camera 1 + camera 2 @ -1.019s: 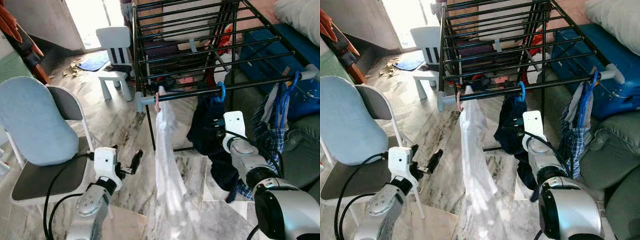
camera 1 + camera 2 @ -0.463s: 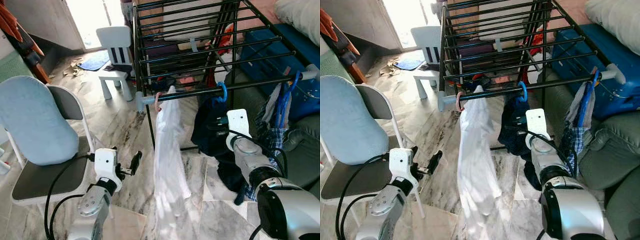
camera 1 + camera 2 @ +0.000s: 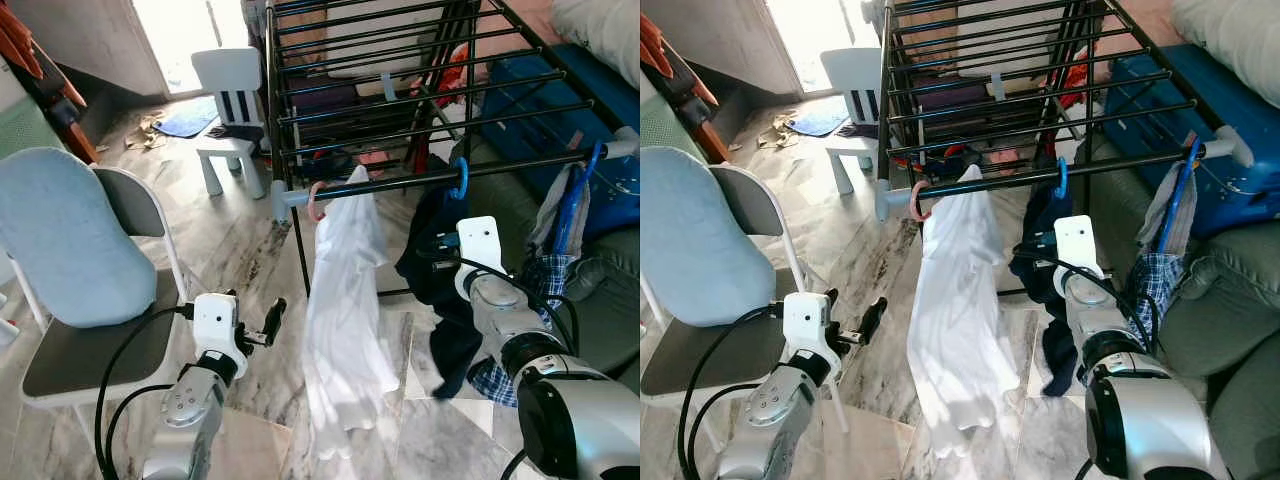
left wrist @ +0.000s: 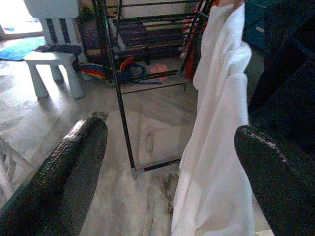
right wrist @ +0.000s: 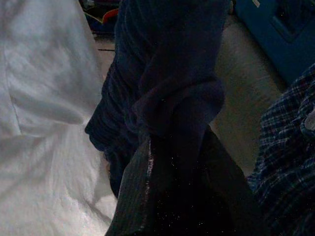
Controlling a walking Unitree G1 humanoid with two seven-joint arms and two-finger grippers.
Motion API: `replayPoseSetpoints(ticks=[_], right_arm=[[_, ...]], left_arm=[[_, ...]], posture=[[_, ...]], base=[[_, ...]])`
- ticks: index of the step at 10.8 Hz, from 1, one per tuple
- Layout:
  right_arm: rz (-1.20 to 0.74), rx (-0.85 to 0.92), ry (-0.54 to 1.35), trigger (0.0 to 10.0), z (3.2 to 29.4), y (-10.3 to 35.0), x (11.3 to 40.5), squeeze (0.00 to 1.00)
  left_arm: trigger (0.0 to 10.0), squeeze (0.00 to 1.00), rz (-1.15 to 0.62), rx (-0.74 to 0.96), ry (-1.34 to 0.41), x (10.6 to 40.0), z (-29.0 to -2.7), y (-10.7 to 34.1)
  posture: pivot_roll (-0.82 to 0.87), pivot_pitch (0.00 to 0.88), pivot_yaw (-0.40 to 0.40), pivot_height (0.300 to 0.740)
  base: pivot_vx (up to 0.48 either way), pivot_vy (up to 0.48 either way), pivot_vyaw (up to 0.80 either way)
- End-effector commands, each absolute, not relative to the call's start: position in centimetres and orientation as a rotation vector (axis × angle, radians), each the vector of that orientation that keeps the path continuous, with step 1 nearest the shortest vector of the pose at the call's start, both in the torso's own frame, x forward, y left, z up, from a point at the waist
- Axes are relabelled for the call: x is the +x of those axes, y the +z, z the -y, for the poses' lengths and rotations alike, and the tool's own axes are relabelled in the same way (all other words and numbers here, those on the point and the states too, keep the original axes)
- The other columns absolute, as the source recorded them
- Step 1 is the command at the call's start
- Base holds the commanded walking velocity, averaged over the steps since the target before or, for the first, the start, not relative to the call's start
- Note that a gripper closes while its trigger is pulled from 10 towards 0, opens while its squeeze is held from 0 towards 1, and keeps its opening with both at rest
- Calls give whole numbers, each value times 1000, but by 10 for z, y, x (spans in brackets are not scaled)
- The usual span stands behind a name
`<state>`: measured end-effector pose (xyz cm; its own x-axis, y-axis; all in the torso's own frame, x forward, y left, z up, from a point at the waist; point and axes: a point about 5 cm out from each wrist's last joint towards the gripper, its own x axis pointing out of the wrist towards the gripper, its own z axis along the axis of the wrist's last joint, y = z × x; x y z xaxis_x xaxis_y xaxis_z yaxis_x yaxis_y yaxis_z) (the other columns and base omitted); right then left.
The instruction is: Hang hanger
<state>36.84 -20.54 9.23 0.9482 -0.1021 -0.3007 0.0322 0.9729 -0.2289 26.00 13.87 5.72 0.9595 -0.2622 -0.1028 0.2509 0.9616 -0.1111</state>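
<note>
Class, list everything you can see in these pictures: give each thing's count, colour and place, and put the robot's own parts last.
Drying rack: one, black, centre, ahead of the robot.
White shirt: one, hangs by a pink hanger from the rack's front bar.
Dark garment: one, navy, on a blue hanger, right of the shirt.
Plaid garment: one, blue check, on a blue hanger at the rack's right end.
Folding chair: one, pale blue back, left.
Small chair: one, white, beyond the rack's left side.
Suitcase: one, blue, right.
Floor: marble tiles.
Left gripper: open, low on the left.
Right gripper: among the dark garment's folds.
</note>
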Motion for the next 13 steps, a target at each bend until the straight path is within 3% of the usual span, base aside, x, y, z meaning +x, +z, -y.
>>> replayPoseSetpoints(ticks=[1,5,11,12,13], right_arm=[[-234,-210,-48,0,200,107,375,0],[-106,-198,-30,0,210,102,361,0],[-189,-200,43,0,193,37,288,0],[-197,-189,49,10000,190,36,284,0],[-199,-182,58,10000,186,37,284,0]], left_arm=[[10000,0,-118,-85,-232,261,-143,56],[10000,0,-140,-9,-62,269,-156,52],[10000,0,-110,29,-12,284,-164,56],[10000,0,-139,32,3,278,-167,48],[10000,0,-146,33,-3,275,-164,45]], posture=[[-48,0,94,740],[-78,0,74,740],[-111,0,79,740],[-114,0,87,740],[-114,0,86,740]], base=[[0,0,0],[0,0,0],[0,0,0],[0,0,0],[0,0,0]])
